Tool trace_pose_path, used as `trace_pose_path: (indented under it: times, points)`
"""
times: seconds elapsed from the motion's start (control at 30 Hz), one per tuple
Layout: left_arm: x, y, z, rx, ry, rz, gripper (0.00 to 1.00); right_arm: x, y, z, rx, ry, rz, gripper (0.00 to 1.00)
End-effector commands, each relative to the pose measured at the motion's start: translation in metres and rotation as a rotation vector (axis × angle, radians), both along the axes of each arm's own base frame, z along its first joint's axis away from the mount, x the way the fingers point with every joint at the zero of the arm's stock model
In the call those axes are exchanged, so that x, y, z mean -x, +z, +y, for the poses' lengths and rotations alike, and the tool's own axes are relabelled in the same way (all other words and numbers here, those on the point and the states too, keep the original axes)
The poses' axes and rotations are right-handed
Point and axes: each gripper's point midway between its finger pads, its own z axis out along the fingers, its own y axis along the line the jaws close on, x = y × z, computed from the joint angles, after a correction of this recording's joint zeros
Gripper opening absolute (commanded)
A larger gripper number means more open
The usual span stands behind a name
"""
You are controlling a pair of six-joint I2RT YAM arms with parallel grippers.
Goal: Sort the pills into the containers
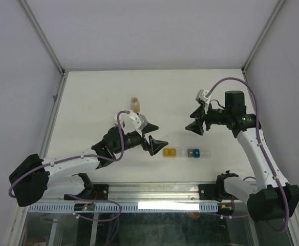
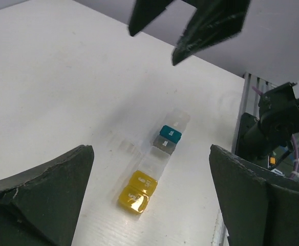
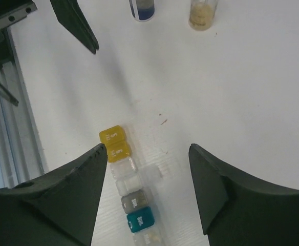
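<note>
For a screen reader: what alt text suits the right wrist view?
A strip of pill boxes, yellow, clear, grey and teal, lies on a white table below the open right pincer. An amber bottle and a blue-marked bottle stand beyond.

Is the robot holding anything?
Nothing. The left end effector and right end effector both stand open and empty, apart from the boxes.

Small amber bottle (image 1: 134, 104), blue-banded vial (image 3: 143, 9) (top cropped), white table (image 1: 88, 102)
</note>
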Motion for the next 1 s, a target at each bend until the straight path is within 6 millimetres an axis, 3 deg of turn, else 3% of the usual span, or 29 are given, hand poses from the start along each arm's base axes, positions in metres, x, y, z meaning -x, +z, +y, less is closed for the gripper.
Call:
trace_pose_path:
  times: [0.0,0.23,0.43,0.5,0.67,0.8,0.97]
  points:
    - [-0.023,0.006,0.025,-0.026,0.183,0.177,0.99,0.016,0.000,-0.003,-0.168,0.012,0.057,0.69]
    - [-0.077,0.006,0.092,-0.099,0.530,0.297,0.98,0.005,-0.011,-0.012,-0.129,-0.070,0.048,0.69]
    - [-0.124,0.008,0.139,-0.156,0.699,0.370,0.96,0.003,-0.009,-0.017,-0.116,-0.113,-0.005,0.69]
    - [-0.137,0.006,0.146,-0.214,0.729,0.384,0.96,0.002,-0.008,-0.018,-0.115,-0.123,-0.015,0.69]
    - [-0.164,0.001,0.140,-0.323,0.735,0.432,0.97,0.001,-0.007,-0.017,-0.117,-0.120,-0.014,0.69]
    - [-0.177,0.000,0.143,-0.360,0.762,0.420,0.97,0.000,-0.006,-0.019,-0.110,-0.136,-0.031,0.69]
    - [-0.182,-0.015,0.153,-0.423,0.787,0.461,0.96,-0.001,-0.006,-0.019,-0.112,-0.146,-0.027,0.69]
